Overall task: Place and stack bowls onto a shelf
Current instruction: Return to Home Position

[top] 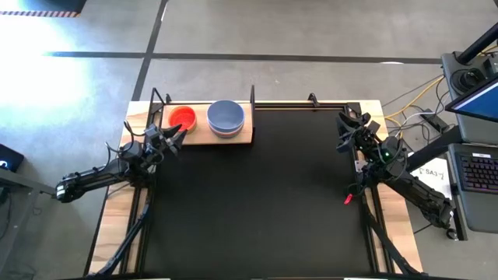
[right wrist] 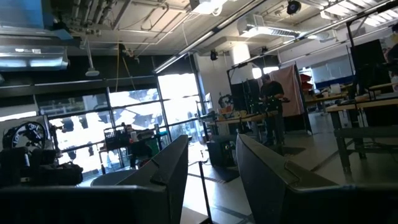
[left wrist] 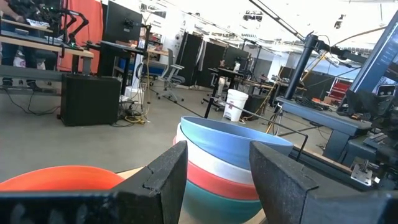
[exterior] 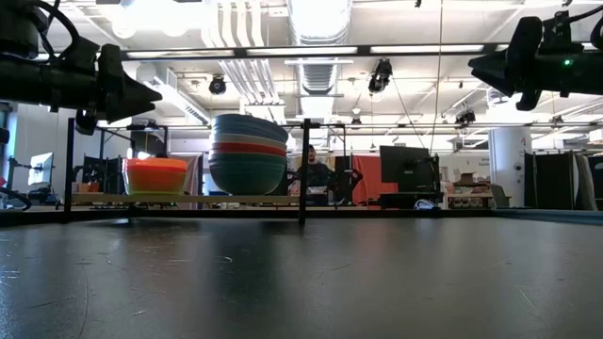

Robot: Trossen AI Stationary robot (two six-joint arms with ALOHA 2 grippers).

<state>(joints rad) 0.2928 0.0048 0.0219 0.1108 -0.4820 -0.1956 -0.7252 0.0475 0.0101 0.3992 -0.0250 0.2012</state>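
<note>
The left gripper (top: 178, 138), a dark two-finger pincer on the dark jointed left arm, is hovering above the table just beside the left end of the shelf (top: 204, 140), a flat rectangular board of pale wood with thin black metal posts. Its fingers (left wrist: 163, 180) are standing apart and are holding nothing. The shelf is sitting at the far-left corner of the table, along the edge of the large black mat (top: 257, 194).

On the shelf's left part a round plain orange-red bowl (top: 182, 118) is resting. I cannot tell whether others are nested under it. Close to its right, not touching it, a taller stack of larger round bowls (exterior: 248, 155) is standing on the board. A grey-blue bowl (top: 226, 117) is lying on top, a white bowl (left wrist: 202, 160) is showing under it, then a red bowl (left wrist: 214, 180), and a teal bowl (exterior: 247, 177) is sitting at the bottom.

Well to the right, at the mat's right edge, the right gripper (top: 342, 131), the same dark two-finger kind, is hanging raised above the table, well apart from the shelf. Its fingers (right wrist: 163, 177) are also spread and are gripping nothing. Past them a person (right wrist: 271, 102) is standing in the room behind.
</note>
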